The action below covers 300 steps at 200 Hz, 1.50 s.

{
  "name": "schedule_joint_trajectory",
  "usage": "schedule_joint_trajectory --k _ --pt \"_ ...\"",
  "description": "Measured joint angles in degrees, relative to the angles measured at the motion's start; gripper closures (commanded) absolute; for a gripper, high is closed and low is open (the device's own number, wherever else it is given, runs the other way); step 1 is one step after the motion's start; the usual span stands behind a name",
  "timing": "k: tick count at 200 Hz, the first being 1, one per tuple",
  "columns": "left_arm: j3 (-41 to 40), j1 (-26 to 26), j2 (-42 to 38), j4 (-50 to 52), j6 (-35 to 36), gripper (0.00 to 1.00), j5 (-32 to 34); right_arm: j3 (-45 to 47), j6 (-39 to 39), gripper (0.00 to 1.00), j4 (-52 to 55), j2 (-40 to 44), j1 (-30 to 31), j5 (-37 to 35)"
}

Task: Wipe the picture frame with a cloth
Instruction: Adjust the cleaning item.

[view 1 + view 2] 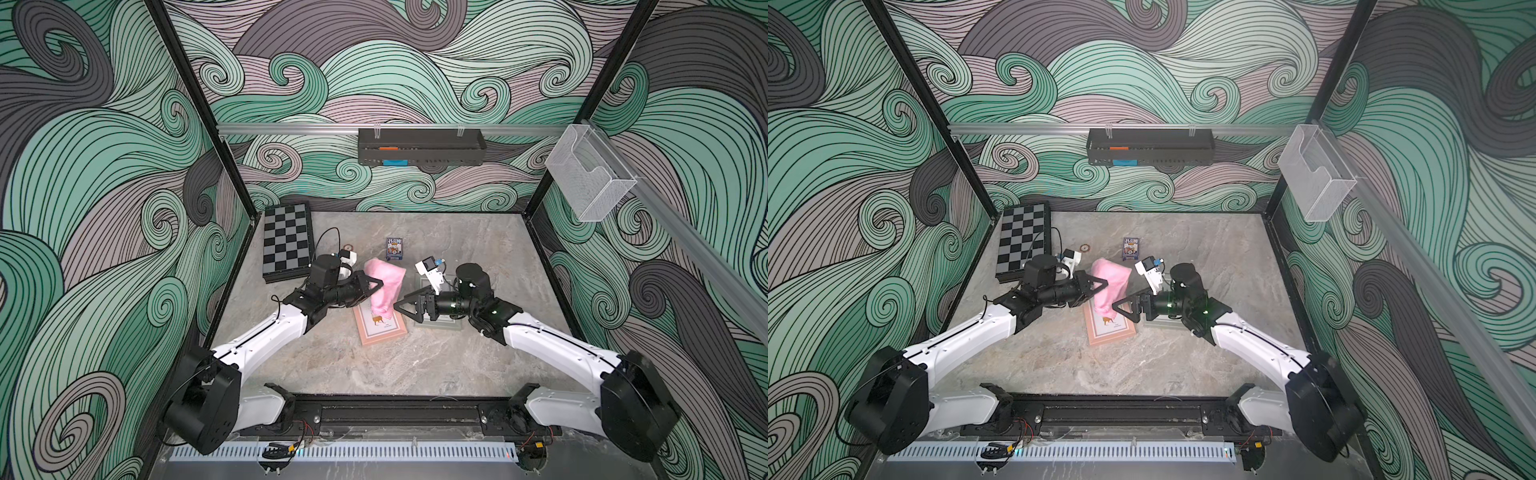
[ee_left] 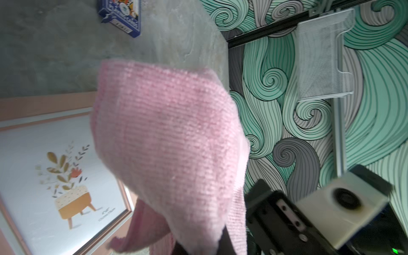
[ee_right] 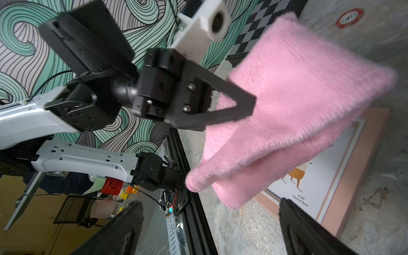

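The left gripper (image 1: 376,284) is clamped tight on an upper edge of the pink cloth (image 1: 384,286), which hangs folded and limp from it in the middle of the table (image 1: 457,361). Facing it from close by, the right gripper (image 1: 400,308) has its jaws spread wide with nothing between them, just beside the cloth's lower part. Under the cloth a pink picture frame (image 1: 380,328) lies flat, showing a drawing of a plant pot; whether the cloth's tip touches it cannot be told. Farther back lie a blue card box (image 1: 394,248) and a chessboard (image 1: 286,241).
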State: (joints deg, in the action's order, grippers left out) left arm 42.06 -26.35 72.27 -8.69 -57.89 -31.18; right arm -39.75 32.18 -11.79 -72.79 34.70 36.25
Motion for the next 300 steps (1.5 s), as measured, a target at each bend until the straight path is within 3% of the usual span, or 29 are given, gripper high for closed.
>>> schedule_joint_trajectory --k 71,108,144,164,200,224,237,247,254,267,286,300 --pt "-7.04 -0.02 -2.43 -13.79 -11.08 1.00 -7.34 -0.92 3.65 0.01 -11.30 -6.62 0.00 -1.16" --pt "-8.46 -0.02 -5.46 -13.18 -11.82 1.00 -7.78 -1.09 11.19 0.03 -24.46 -11.80 -0.33 1.77" --pt "-8.57 0.33 -7.63 -13.31 -12.79 1.00 -7.50 -2.69 19.71 0.11 -36.96 -19.91 -0.46 5.97" --pt "-9.38 0.39 -7.63 -14.75 -14.38 1.00 -7.15 -2.82 25.14 0.32 -45.31 -23.56 -0.68 8.13" --pt "-11.63 0.42 -7.63 -17.03 -15.87 1.00 -6.71 -4.13 30.29 1.00 -50.77 -25.53 -1.16 10.91" --pt "-11.78 0.52 -7.17 -18.67 -15.82 1.00 -6.34 -4.74 32.87 1.00 -51.76 -25.81 -2.23 12.00" --pt "-11.76 0.50 -6.73 -19.10 -15.56 0.74 -6.36 -4.76 33.22 1.00 -51.82 -25.83 -2.40 12.22" --pt "-11.17 0.46 -6.40 -17.40 -14.32 0.45 -6.10 -4.76 32.76 1.00 -51.30 -25.77 -2.67 12.33" --pt "-10.75 0.44 -6.03 -15.54 -13.25 0.33 -5.60 -4.81 32.11 1.00 -50.10 -25.24 -2.97 12.35" --pt "-8.59 0.28 -5.64 -8.41 -9.77 0.23 -3.54 -4.81 28.79 1.00 -44.44 -22.71 -4.04 12.20" --pt "-3.63 -0.74 -5.81 2.51 -3.69 0.20 0.57 -5.27 19.85 1.00 -29.97 -16.24 -5.38 10.12" --pt "-1.33 -0.85 -6.51 7.39 0.61 0.16 4.83 -8.63 9.03 1.00 -14.19 -11.13 -6.05 3.23"
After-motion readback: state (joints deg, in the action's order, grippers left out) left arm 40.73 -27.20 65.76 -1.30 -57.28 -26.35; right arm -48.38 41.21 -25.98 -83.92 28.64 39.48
